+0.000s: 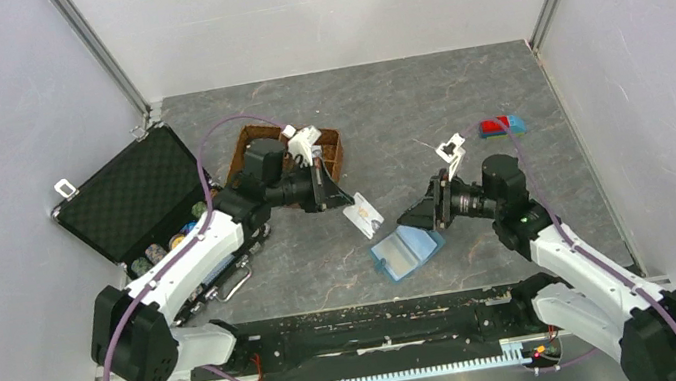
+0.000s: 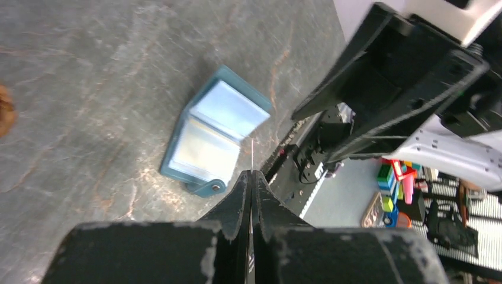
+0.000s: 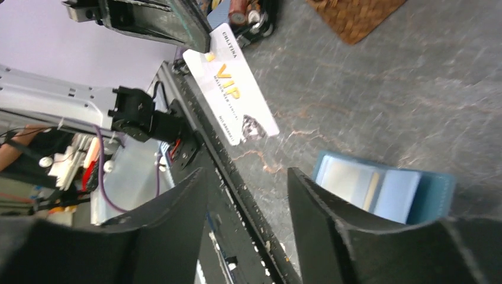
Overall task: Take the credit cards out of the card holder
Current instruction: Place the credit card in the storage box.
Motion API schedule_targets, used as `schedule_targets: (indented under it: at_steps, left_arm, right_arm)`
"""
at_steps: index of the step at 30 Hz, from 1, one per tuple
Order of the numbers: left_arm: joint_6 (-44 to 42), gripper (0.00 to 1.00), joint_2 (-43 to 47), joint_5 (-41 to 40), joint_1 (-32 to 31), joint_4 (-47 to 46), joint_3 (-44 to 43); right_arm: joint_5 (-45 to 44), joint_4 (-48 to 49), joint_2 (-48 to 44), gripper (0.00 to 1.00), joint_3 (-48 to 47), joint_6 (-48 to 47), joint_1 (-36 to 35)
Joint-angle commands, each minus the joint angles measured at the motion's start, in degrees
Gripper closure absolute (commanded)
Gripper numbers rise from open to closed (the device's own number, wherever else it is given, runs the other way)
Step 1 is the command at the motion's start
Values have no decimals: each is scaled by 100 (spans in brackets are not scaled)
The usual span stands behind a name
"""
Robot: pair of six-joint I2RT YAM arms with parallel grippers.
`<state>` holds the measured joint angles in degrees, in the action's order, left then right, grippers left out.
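The light-blue card holder (image 1: 406, 252) lies open on the table near the front middle; it also shows in the left wrist view (image 2: 214, 131) and in the right wrist view (image 3: 379, 187). My left gripper (image 1: 344, 202) is shut on a white credit card (image 1: 363, 215) marked VIP and holds it above the table, up and left of the holder. The card shows face-on in the right wrist view (image 3: 233, 86) and edge-on in the left wrist view (image 2: 252, 155). My right gripper (image 1: 416, 215) is open and empty, just right of the holder's upper edge. No orange card is in view.
A brown wicker tray (image 1: 331, 146) stands behind the left arm. An open black foam-lined case (image 1: 130, 193) with poker chips (image 1: 166, 245) lies at the left. A red and blue object (image 1: 500, 126) lies at the back right. The table's front rail (image 1: 374, 322) is near the holder.
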<state>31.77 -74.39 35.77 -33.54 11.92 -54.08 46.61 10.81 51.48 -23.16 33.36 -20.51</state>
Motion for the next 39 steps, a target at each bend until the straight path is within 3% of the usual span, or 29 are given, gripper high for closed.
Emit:
schedule_targets:
  at_steps: [1, 7, 16, 29, 39]
  left_arm:
    - [183, 98, 176, -738, 361, 290, -401]
    - [-121, 98, 262, -2387, 1012, 979, -910]
    - [-488, 98, 317, -3425, 1648, 693, -957]
    - [-690, 98, -397, -3417, 1924, 319, -1286]
    - [-816, 98, -941, -3132, 2088, -285, -1510]
  right_arm:
    - [-739, -870, -270, 43, -485, -653, 3]
    - [-1029, -910, -523, 23, -321, -562, 4]
    - [-1202, -959, -229, 2, -386, -533, 2]
    - [-1208, -1001, 185, 2, -673, -771, 3]
    - [-1117, -1063, -88, 2, -713, -776, -4]
